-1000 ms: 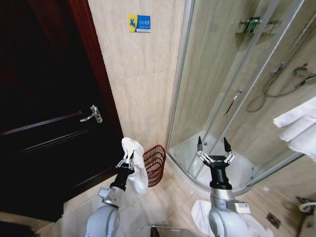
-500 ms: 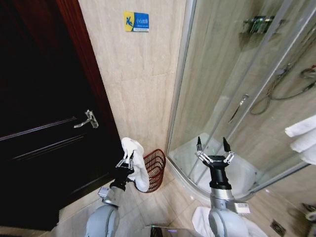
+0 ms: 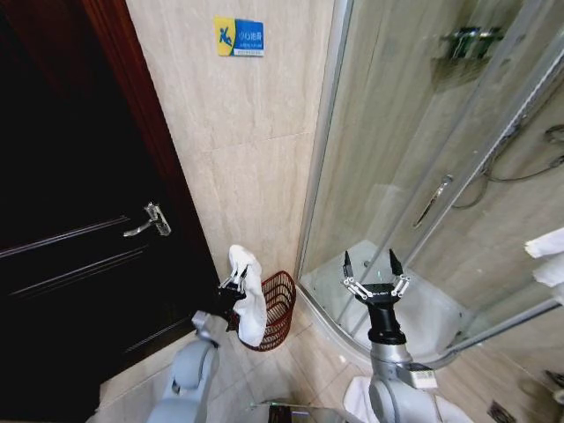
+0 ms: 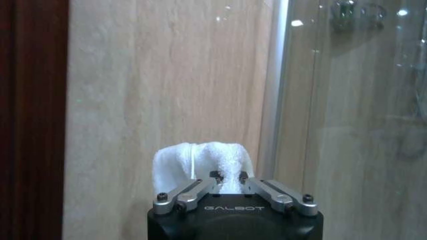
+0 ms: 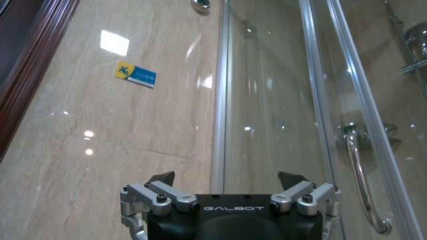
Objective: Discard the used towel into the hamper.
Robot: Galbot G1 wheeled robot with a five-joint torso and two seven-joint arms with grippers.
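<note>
My left gripper (image 3: 236,281) is shut on a white towel (image 3: 248,293), which hangs from it in front of and partly over the hamper (image 3: 276,307), a red-brown open-bar basket on the floor in the corner by the shower. In the left wrist view the towel (image 4: 200,162) bulges up between the closed fingers of the left gripper (image 4: 227,176). My right gripper (image 3: 371,268) is held up and open in front of the shower glass, with nothing in it; the right wrist view shows the right gripper (image 5: 227,177) with its fingers spread.
A dark wooden door (image 3: 79,247) with a metal handle (image 3: 150,220) fills the left side. A beige tiled wall with a blue and yellow sign (image 3: 239,37) stands behind the hamper. The curved glass shower enclosure (image 3: 423,176) is on the right. More white cloth (image 3: 357,397) lies on the floor.
The view has moved slightly closer to the corner. The left gripper with the towel now sits lower and nearer the hamper's rim. The right gripper stays open.
</note>
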